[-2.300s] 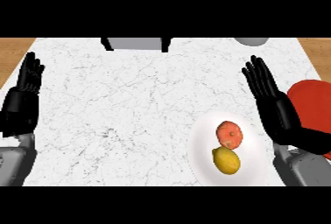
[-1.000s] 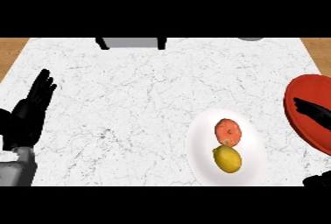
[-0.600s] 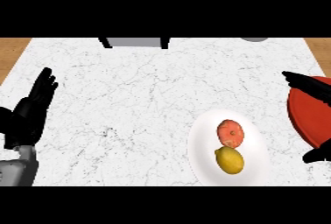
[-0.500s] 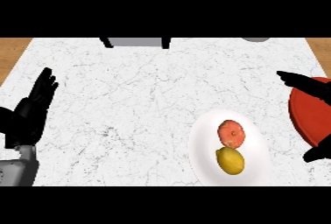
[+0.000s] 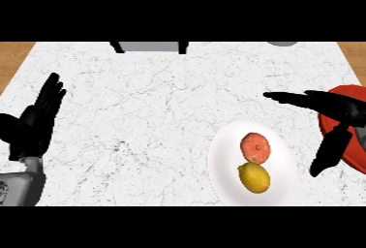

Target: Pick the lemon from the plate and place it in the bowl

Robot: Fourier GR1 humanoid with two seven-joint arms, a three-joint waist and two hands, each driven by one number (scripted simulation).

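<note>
The yellow oval lemon (image 5: 254, 178) lies ungrasped on the white round plate (image 5: 225, 155), left of the released right robot hand (image 5: 336, 104) spread above the red bowl (image 5: 358, 150), so grasping and transfer both remain.

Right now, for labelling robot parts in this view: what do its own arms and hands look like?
The left hand is black, with slim tapering fingers and a thumb, joined to the grey left forearm. The right hand is the same black; its forearm is out of view. No cables or markings show.
</note>
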